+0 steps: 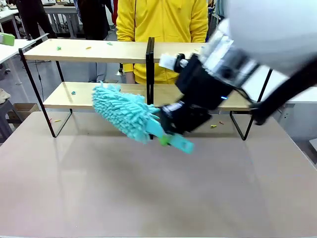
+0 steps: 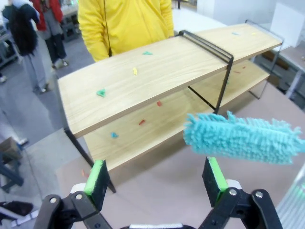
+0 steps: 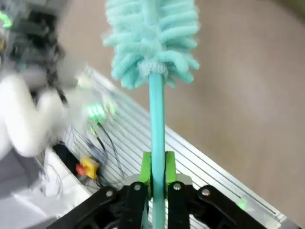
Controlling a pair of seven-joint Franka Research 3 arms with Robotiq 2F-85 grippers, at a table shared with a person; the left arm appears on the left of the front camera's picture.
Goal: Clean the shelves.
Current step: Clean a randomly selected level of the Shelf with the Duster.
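Right fingers point(image 3: 146, 169) were clamped on the handle of the teal duster point(image 1: 124, 111). Its fluffy head hung before the lower board of the shelves point(image 1: 89, 50), left of their centre upright, above the counter point(image 1: 148, 188). Left fingers point(image 2: 96, 175) stood wide apart with nothing between them, in front of the shelves. Small coloured scraps point(image 2: 100, 92) lay on both boards. A person point(image 1: 163, 20) in yellow stood behind the shelves.
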